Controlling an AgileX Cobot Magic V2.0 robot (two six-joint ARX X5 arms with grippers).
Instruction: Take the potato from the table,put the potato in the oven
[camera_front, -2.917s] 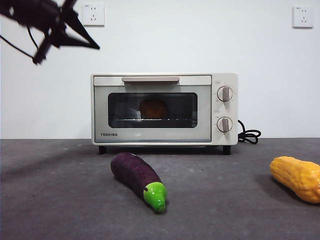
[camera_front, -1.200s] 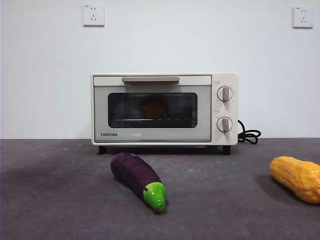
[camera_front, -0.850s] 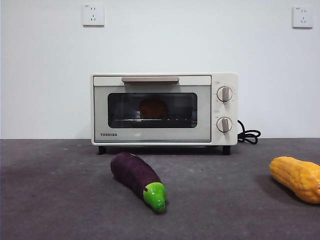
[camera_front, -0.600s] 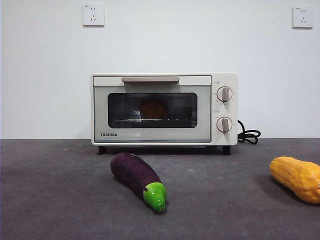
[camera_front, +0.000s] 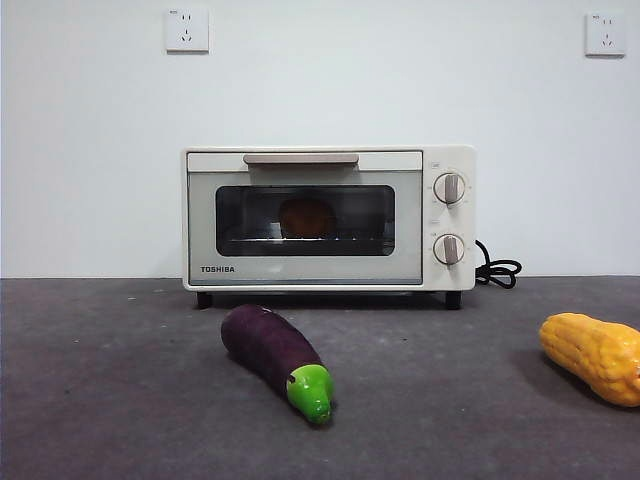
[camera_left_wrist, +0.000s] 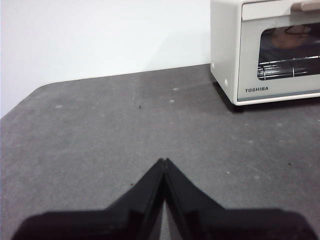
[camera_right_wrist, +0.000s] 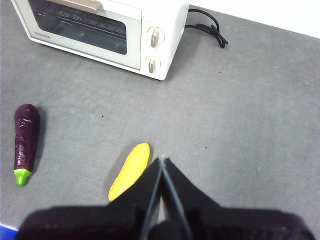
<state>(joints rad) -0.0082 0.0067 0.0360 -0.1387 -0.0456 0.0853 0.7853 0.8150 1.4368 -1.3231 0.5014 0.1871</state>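
Note:
The cream-white oven (camera_front: 328, 218) stands at the back of the table (camera_front: 120, 400) with its door closed. Through the glass, the brown-orange potato (camera_front: 306, 217) rests on the wire rack inside. No arm shows in the front view. My left gripper (camera_left_wrist: 164, 162) is shut and empty, low over bare table to the left of the oven (camera_left_wrist: 265, 47). My right gripper (camera_right_wrist: 162, 160) is shut and empty, high above the table, beside the yellow vegetable (camera_right_wrist: 129, 170) and well in front of the oven (camera_right_wrist: 105, 27).
A purple eggplant (camera_front: 275, 353) with a green tip lies in front of the oven. A bumpy yellow-orange vegetable (camera_front: 594, 355) lies at the right edge. The oven's black cord (camera_front: 497, 268) coils behind its right side.
The dark arm that hung at the upper left 2.9 s ago has left the front view. Nothing on the table has moved over the last second.

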